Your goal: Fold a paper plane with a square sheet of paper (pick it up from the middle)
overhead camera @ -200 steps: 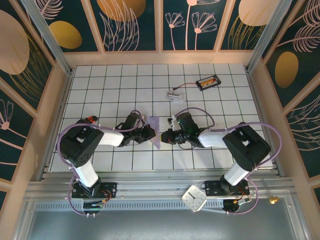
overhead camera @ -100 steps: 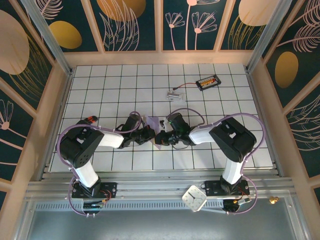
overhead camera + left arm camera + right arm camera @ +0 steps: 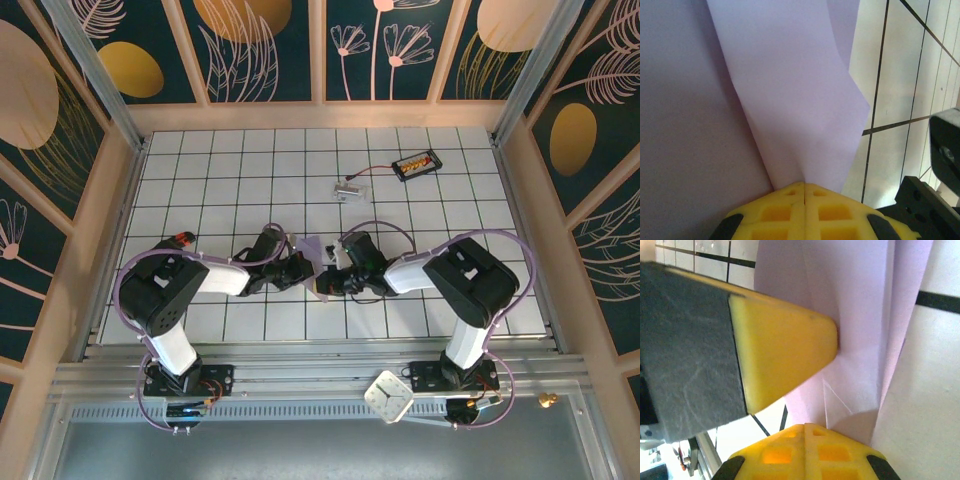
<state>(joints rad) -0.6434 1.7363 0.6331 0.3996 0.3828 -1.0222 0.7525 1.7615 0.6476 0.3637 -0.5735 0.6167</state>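
The square sheet of paper (image 3: 320, 258), lavender and partly folded, stands creased between both grippers near the table's middle front. My left gripper (image 3: 300, 270) is shut on it. In the left wrist view, folded layers of the sheet (image 3: 790, 100) fan up from the closed yellow fingertips (image 3: 785, 207). My right gripper (image 3: 337, 280) faces it from the right. In the right wrist view its yellow fingertips (image 3: 832, 452) are shut at the creased edge of the sheet (image 3: 860, 325). There the left gripper's yellow finger (image 3: 780, 352) presses the paper from the left.
A small clear plastic piece with a wire (image 3: 348, 188) and a black holder with orange cells (image 3: 415, 164) lie on the far tiles. A white clock-like square (image 3: 388, 395) sits on the front rail. Wooden walls (image 3: 110, 200) enclose the tiled table (image 3: 220, 180).
The right arm swung its elbow in and lowered its gripper a little at the paper. The sheet shifted slightly right between the grippers. The left arm barely moved.
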